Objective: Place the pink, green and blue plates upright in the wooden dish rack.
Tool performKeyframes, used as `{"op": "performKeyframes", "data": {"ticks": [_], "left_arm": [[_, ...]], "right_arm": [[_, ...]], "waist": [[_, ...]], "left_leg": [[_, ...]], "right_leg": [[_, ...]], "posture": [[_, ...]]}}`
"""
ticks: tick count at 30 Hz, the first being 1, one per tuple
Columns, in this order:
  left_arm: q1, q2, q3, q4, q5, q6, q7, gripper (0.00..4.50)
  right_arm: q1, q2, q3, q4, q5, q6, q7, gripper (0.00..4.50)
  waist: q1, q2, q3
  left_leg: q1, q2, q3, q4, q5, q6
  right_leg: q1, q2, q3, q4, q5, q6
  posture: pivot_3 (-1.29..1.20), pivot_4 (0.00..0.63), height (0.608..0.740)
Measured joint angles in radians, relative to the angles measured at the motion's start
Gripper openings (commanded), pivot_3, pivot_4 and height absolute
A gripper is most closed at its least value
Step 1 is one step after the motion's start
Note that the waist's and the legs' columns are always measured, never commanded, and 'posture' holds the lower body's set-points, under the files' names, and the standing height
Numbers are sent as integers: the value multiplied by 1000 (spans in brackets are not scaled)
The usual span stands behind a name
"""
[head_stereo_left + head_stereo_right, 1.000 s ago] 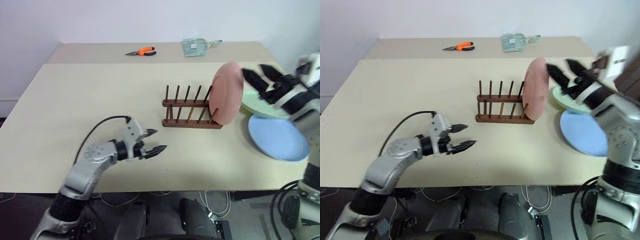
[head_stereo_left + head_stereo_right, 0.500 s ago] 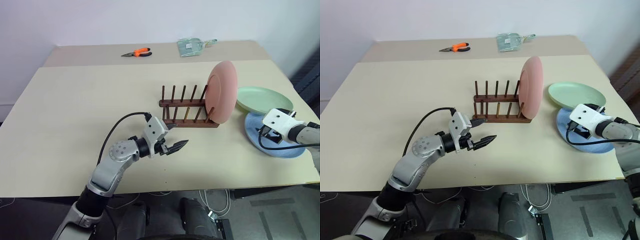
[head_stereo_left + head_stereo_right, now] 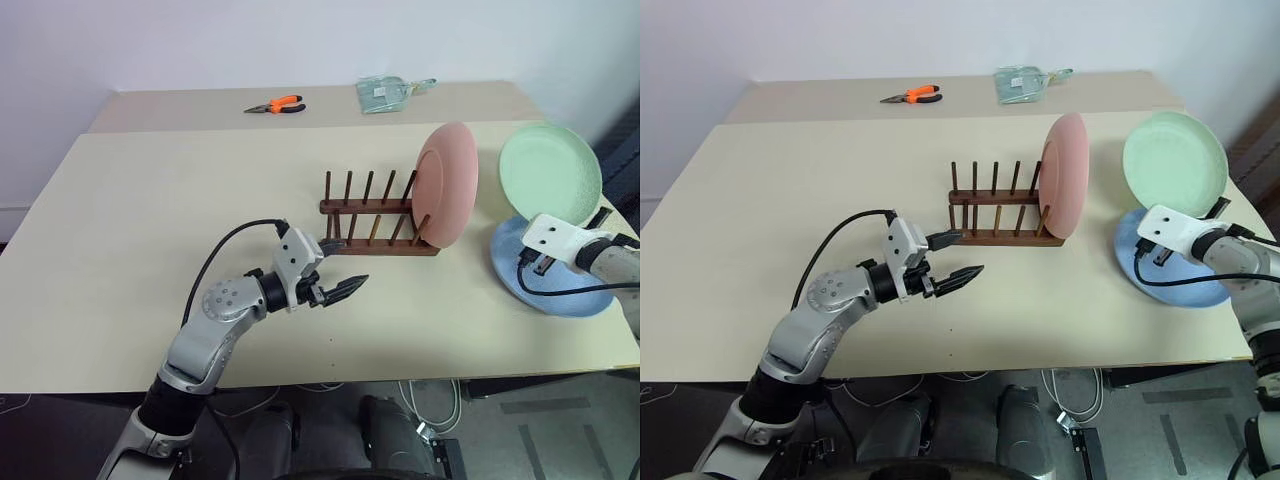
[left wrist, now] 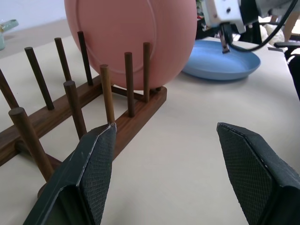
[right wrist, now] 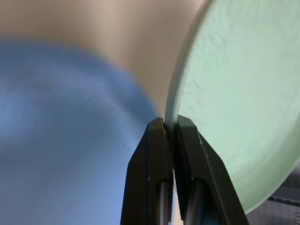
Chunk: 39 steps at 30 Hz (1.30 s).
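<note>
Half a second before, the green plate (image 3: 551, 173) lay flat on the worktop (image 3: 150, 220) behind the blue plate (image 3: 560, 285); now it stood tilted up on edge, its hollow face turned toward the camera, raised above the blue one. The right gripper (image 5: 171, 129) had its jaws clamped on the green plate's rim, where a second before they stood wide apart in the air by the pink plate (image 3: 446, 185). The left gripper (image 3: 335, 278) had shifted a little to the right, in front of the rack (image 3: 375, 215), jaws apart and holding nothing.

The pink plate stood upright in the last slot at the rack's right end, leaning slightly against the pegs. The green plate was matte, pale mint, round and shallow. The blue plate lay flat near the worktop's right edge. Orange pliers (image 3: 279, 104) and a clear packet (image 3: 388, 93) lay at the far side.
</note>
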Motion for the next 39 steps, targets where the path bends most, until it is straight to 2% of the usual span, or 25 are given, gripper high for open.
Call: {"op": "performKeyframes", "data": {"ticks": [2,6,9,12,15,18,22,27,39], "left_arm": [[-1,2,1,2,0,0,-3,3537],[-10,16,17,26,1,-7,-7,3537],[-16,46,64,72,2,-31,-8,3537],[-17,92,109,125,14,-60,-14,3537],[-18,118,132,160,20,-79,-31,3537],[-15,142,158,167,17,-82,-51,3537],[6,153,190,161,14,-82,-51,3537],[46,150,195,131,14,-80,-43,3537],[34,140,195,127,15,-82,-40,3537]], "right_arm": [[1,37,-95,-105,125,81,29,64],[-78,197,-329,-430,674,446,57,64],[-144,209,-454,-613,1049,649,55,64],[-180,213,-484,-741,1356,786,26,64],[-229,262,-426,-812,1549,856,-37,64],[-260,313,-296,-843,1570,900,-105,64],[-223,337,-196,-817,1499,941,-148,64],[-177,342,-179,-789,1457,964,-152,64],[-130,342,-193,-735,1364,971,-163,64]], "waist": [[-1,0,0],[0,0,0],[10,0,0],[20,0,0],[22,0,0],[21,0,0],[28,-1,0],[24,-1,0],[23,-1,0]], "left_leg": [[0,0,0,0,0,0],[0,1,-3,0,0,0],[-1,1,-5,0,0,1],[-1,1,-5,0,0,1],[-1,1,-4,0,0,1],[-1,1,-4,0,0,1],[-3,0,-4,0,0,1],[-2,1,-4,0,-1,1],[-2,1,-3,0,-1,1]], "right_leg": [[0,0,0,0,0,0],[0,1,0,1,0,0],[1,1,-3,-1,0,0],[1,1,-3,-1,0,0],[0,0,-3,-1,0,-1],[-1,0,-3,0,0,-1],[-1,0,-3,-1,0,0],[-2,0,-2,-1,0,0],[-2,0,-3,0,0,0]], "posture": [[0,150,740],[0,150,740],[0,150,740],[0,150,740],[0,150,740],[0,150,740],[0,150,740],[0,150,740],[0,150,740]]}}
